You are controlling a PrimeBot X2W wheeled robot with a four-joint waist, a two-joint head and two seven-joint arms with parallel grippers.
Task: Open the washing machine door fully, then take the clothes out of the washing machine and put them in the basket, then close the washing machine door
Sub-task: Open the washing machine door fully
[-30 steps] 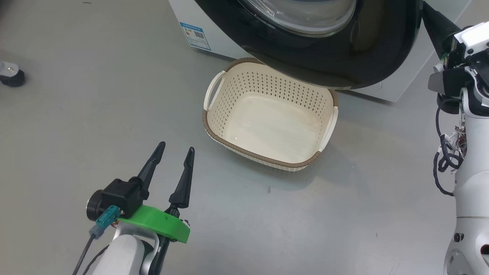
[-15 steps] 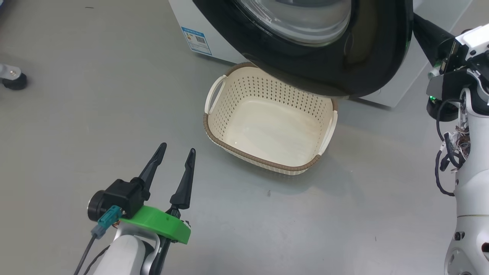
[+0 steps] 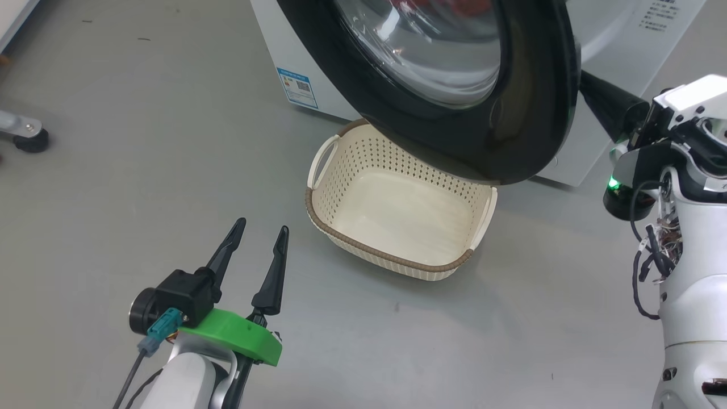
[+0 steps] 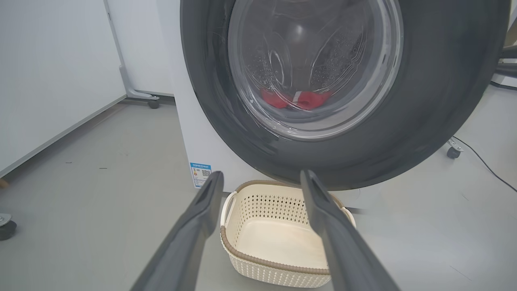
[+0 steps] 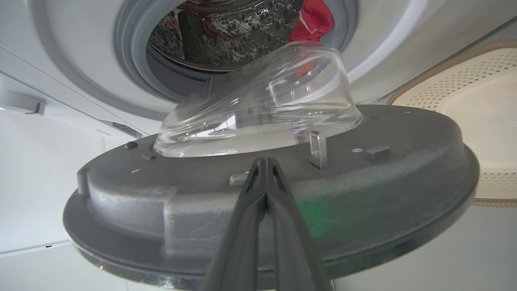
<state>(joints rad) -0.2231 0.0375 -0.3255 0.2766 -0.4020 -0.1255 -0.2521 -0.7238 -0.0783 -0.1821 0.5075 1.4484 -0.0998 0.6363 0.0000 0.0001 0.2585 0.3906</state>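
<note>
The washing machine door [image 3: 511,125], black-rimmed with a glass bowl, stands partly open and overhangs the cream basket [image 3: 397,221], which is empty on the floor before the white washing machine [image 3: 272,45]. My right gripper [image 5: 264,161] is shut, its tips resting against the door's grey inner face [image 5: 363,182]; in the head view its dark fingers [image 3: 602,105] reach behind the door's right edge. Red clothes [image 5: 311,20] lie in the steel drum [image 5: 226,36] and show through the glass [image 4: 299,99]. My left gripper [image 3: 262,226] hangs open and empty over the floor, left of the basket.
A caster foot [image 3: 28,139] stands at the far left. White panels [image 4: 52,72] line the left side, with a cable [image 4: 484,161] and another caster [image 4: 453,152] on the floor to the right of the machine. Grey floor surrounds the basket.
The door has swung further open, its right edge moving left across the view, and my right arm has followed it. The head camera has shifted. The left gripper has stayed put.
</note>
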